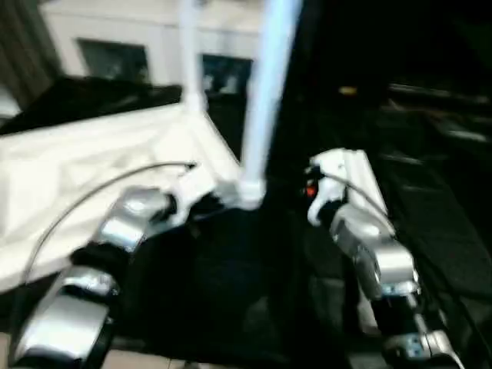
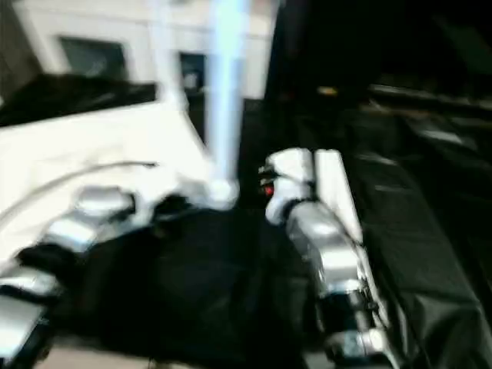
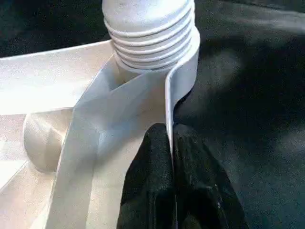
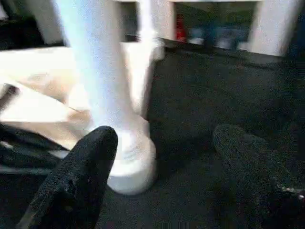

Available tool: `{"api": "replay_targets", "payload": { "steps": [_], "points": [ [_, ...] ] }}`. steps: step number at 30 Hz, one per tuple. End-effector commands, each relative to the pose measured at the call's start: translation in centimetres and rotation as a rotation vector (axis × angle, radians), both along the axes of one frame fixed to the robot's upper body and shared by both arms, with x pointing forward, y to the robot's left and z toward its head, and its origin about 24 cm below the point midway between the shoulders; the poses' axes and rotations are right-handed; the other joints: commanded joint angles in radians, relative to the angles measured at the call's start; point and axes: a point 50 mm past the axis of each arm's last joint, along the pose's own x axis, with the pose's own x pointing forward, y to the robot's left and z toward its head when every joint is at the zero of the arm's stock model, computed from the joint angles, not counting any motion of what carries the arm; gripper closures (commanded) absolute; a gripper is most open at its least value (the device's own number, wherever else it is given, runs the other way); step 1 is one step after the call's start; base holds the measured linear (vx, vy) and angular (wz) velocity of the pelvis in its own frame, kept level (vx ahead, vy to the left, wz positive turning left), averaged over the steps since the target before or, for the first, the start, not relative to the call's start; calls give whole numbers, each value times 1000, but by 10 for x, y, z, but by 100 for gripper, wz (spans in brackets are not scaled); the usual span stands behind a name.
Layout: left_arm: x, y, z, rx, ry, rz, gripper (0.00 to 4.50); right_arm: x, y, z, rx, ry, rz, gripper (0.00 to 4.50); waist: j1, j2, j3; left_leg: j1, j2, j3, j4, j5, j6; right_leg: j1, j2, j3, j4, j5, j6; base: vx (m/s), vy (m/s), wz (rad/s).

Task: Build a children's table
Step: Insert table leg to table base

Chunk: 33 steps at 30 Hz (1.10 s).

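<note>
The white tabletop [image 1: 84,184] lies upside down on the desk [image 1: 231,300], which is draped in black cloth, with its ribbed underside facing up. It occupies the left part of the head views, and its near corner reaches toward the middle. Two white legs stand upright in corner sockets: the near leg [image 1: 265,100] rises from the corner closest to the robot, and the far leg [image 1: 191,54] rises behind it at the next corner. The left wrist view shows the threaded base of the near leg [image 3: 150,33] seated in its round socket, with thin ribs running away from it.

The left gripper [image 3: 171,157] sits at that near corner. Its two black jaws are closed tight on a thin upright wall of the tabletop, just beside the socket.

The right gripper [image 4: 167,181] hovers low over the cloth on the other side of the near leg. Its jaws stand wide apart and hold nothing. One black finger [image 4: 81,176] lies just beside the leg's base, and the other finger [image 4: 252,167] is well apart from it over bare cloth.

A white cabinet [image 1: 138,46] with glass doors stands behind the desk.
</note>
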Motion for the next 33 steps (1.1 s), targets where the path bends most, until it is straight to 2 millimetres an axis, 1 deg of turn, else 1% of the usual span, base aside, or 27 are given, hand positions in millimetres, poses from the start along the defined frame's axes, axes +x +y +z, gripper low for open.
{"api": "replay_targets", "payload": {
  "steps": [1,2,3,4,5,6,7,8,9,10,11,13,14,16,17,18,19,20,21,22,23,24,26,28,30,31,33],
  "points": [
    [-2,-20,5,-80,-43,-85,450,-2,-5,2,7,-1,-5,89,5,-55,-87,8,17,3,-4,525,276,63,-56,61,-68,532,43,-114,-14,22],
    [-5,-18,4,-85,-24,-105,450,-2,-5,3,1,-6,18,89,31,-34,-81,-3,33,16,-29,283,174,71,-76,53,-82,646,-18,-114,-14,22],
    [-7,-18,3,-79,-11,-123,450,-3,-5,3,-8,-8,29,89,25,-31,-80,2,45,22,-63,167,97,90,-53,25,-78,614,-76,-50,-74,12],
    [-7,-18,3,-79,-11,-123,450,-3,-5,3,-8,-8,29,89,25,-22,-76,7,53,24,-75,131,74,89,-43,14,-82,538,-107,-55,-62,0],
    [-8,-17,3,-75,-8,-132,450,-3,-6,3,-14,-10,34,89,21,-8,-69,15,72,30,-92,51,52,82,-34,6,-93,335,-180,-55,-62,0],
    [-8,-17,3,-73,-14,-126,450,-4,-7,3,-38,-17,54,89,18,-1,-64,17,84,30,-102,16,43,80,-34,3,-96,231,-218,-67,-41,1],
    [-8,-17,3,-73,-15,-125,450,-4,-7,3,-40,-17,56,89,13,6,-53,25,102,35,-116,-86,20,71,-30,-1,-112,42,-265,0,0,0],
    [-8,-16,3,-71,-11,-134,450,-5,-9,2,-63,-22,70,89,11,4,-45,30,109,40,-125,-191,-9,68,-30,1,-124,-116,-274,-74,-25,1],
    [-9,-16,2,-71,-8,-140,450,-5,-10,2,-83,-26,80,89,11,0,-41,36,113,49,-128,-271,-38,61,-29,3,-135,-240,-259,-74,-2,3],
    [-10,-16,2,-68,-6,-154,450,-6,-14,1,-120,-38,98,89,11,-1,-41,38,114,52,-129,-294,-49,57,-31,6,-138,-281,-250,-103,3,3],
    [-10,-16,3,-66,-9,-157,450,-6,-15,0,-127,-39,104,89,11,-1,-37,38,116,54,-131,-322,-66,54,-33,7,-144,-342,-227,-66,8,2],
    [-11,-16,3,-66,0,-170,450,-7,-16,0,-117,-35,126,89,10,-4,-39,33,117,55,-135,-320,-72,56,-34,8,-145,-362,-203,0,0,0],
    [-12,-17,2,-66,9,-183,450,-7,-17,1,-107,-29,148,61,11,-4,-42,29,118,54,-136,-298,-69,59,-36,9,-144,-336,-199,0,0,0],
    [-14,-16,2,-65,16,-198,450,-8,-19,1,-113,-25,181,55,11,-6,-44,27,117,57,-134,-265,-57,58,-33,10,-141,-278,-207,0,0,0],
    [-15,-16,2,-63,22,-214,450,-11,-19,1,-134,-24,229,50,12,-6,-45,28,117,60,-132,-250,-48,57,-32,10,-138,-244,-219,0,0,0],
    [-15,-16,3,-65,24,-218,450,-12,-19,0,-141,-21,251,35,14,-7,-46,28,117,61,-130,-237,-43,58,-32,11,-137,-223,-226,0,0,0],
    [-16,-16,3,-68,27,-220,450,-14,-19,0,-151,-15,281,35,16,-7,-47,26,116,63,-128,-208,-31,61,-33,11,-134,-184,-236,0,0,0],
    [-16,-16,3,-68,31,-226,450,-16,-19,-2,-167,-9,312,12,21,-7,-50,28,116,66,-124,-179,-18,61,-32,11,-131,-144,-248,0,0,0],
    [-17,-16,3,-67,32,-230,450,-17,-19,-3,-172,-6,324,11,24,-9,-52,27,114,69,-120,-143,-4,63,-30,10,-125,-92,-261,0,0,0],
    [-18,-15,3,-68,38,-246,450,-19,-19,-5,-190,4,365,11,27,-3,-54,28,114,69,-120,-124,1,64,-30,10,-122,-63,-270,0,0,0],
    [-19,-16,4,-76,43,-266,450,-19,-17,-6,-210,1,370,5,29,-2,-56,27,114,71,-117,-92,13,66,-28,9,-116,-5,-284,0,0,0],
    [-21,-16,4,-82,49,-280,450,-17,-16,-8,-226,-3,367,5,28,-5,-57,24,112,72,-116,-76,20,69,-28,9,-113,22,-290,0,0,0],
    [-27,-19,4,-96,75,-341,450,-12,-11,-12,-265,-16,349,5,29,-5,-60,23,113,73,-113,-37,31,70,-30,7,-105,73,-310,0,0,0],
    [-30,-22,4,-102,89,-363,450,-12,-7,-14,-264,-13,366,5,29,-7,-58,27,113,76,-114,-50,31,66,-27,7,-111,46,-317,0,0,0],
    [-32,-23,4,-106,94,-373,450,-13,-3,-15,-261,-5,403,5,30,-5,-54,25,115,75,-117,-73,30,67,-26,6,-113,15,-310,0,0,0],
    [-32,-24,4,-107,95,-376,450,-14,-2,-16,-261,-3,414,5,29,-7,-52,26,115,74,-119,-98,23,67,-27,6,-116,-24,-303,0,0,0],
    [-33,-24,3,-109,100,-381,450,-13,0,-17,-260,-1,425,5,26,-6,-50,27,118,72,-123,-136,4,65,-28,7,-122,-82,-290,0,0,0]
  ]
}}
